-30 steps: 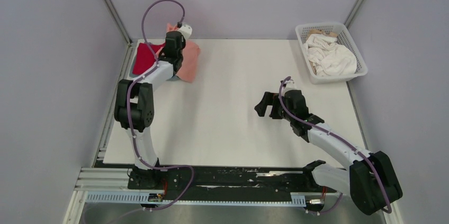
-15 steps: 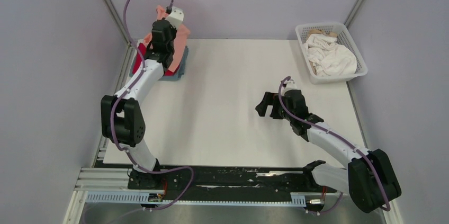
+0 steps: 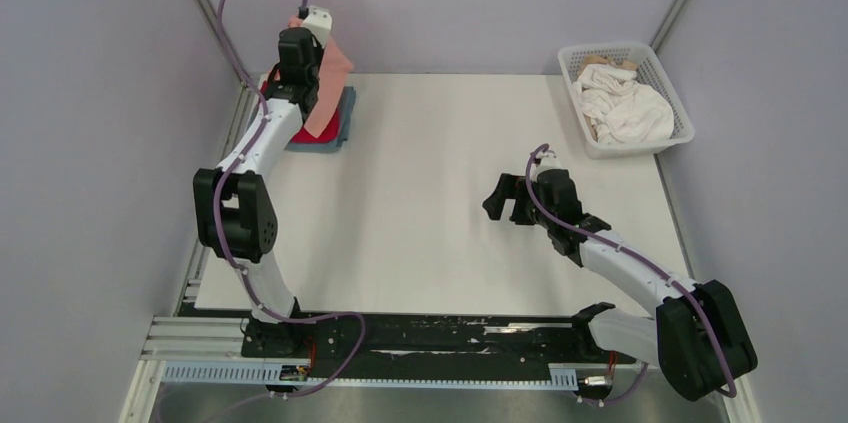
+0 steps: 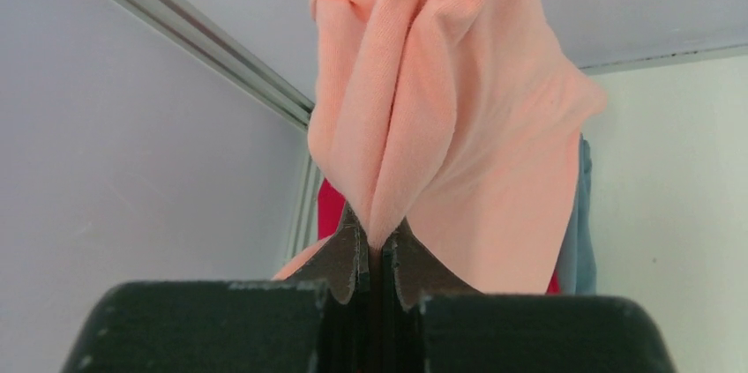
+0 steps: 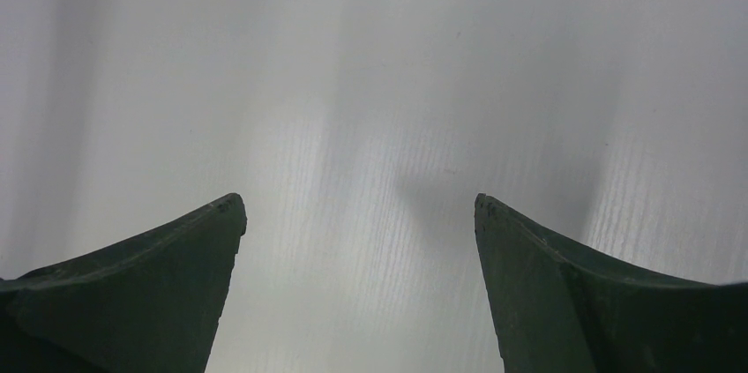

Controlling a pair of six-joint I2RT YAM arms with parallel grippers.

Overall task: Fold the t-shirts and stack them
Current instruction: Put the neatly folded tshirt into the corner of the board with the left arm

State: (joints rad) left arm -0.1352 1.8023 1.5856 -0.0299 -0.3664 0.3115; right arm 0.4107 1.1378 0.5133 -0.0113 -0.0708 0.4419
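My left gripper is shut on the salmon-pink t-shirt, holding it up at the table's far left corner. In the left wrist view the gripper pinches a bunched fold of the pink t-shirt, which hangs over the stack. Under it lie the red t-shirt and the grey-blue t-shirt, folded flat; both show in the left wrist view, red and grey-blue. My right gripper is open and empty over bare table. White t-shirts lie crumpled in the basket.
A white plastic mesh basket stands at the far right of the white table. Grey walls and metal corner rails close in the far left corner right behind the stack.
My left gripper has swung left and toward the back wall with the pink t-shirt, lifting it off the stack so the grey-blue and red shirts show. The right arm has barely moved.
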